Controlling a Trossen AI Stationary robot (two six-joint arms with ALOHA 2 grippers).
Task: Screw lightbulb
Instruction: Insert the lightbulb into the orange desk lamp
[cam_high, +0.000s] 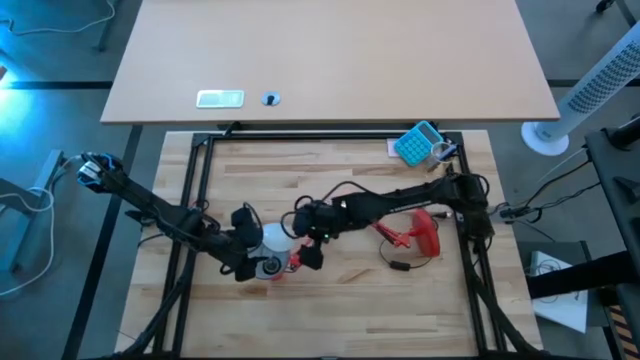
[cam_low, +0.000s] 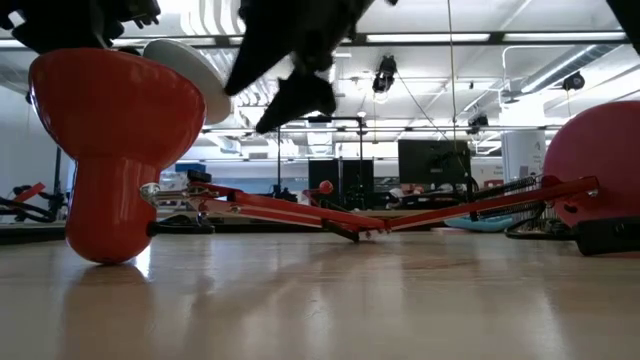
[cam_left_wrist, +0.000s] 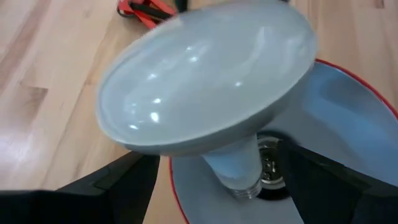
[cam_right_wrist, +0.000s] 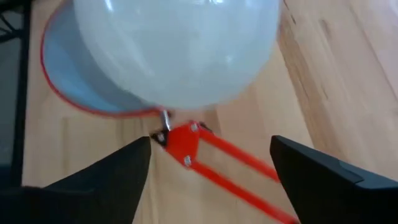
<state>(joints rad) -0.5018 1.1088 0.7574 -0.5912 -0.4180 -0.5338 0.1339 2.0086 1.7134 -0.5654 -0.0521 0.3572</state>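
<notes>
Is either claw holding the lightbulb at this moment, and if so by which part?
Neither holds it. The right claw stands open, clear of the lightbulb, whose screw base sits in the lamp shade. The left claw is open at the shade's rim.

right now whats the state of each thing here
lightbulb: tilted, screw base beside the lamp shade's socket, not gripped
lamp shade: mouth up, between the left gripper's fingers
left gripper: open around shade
right gripper: open, beside the bulb
</notes>
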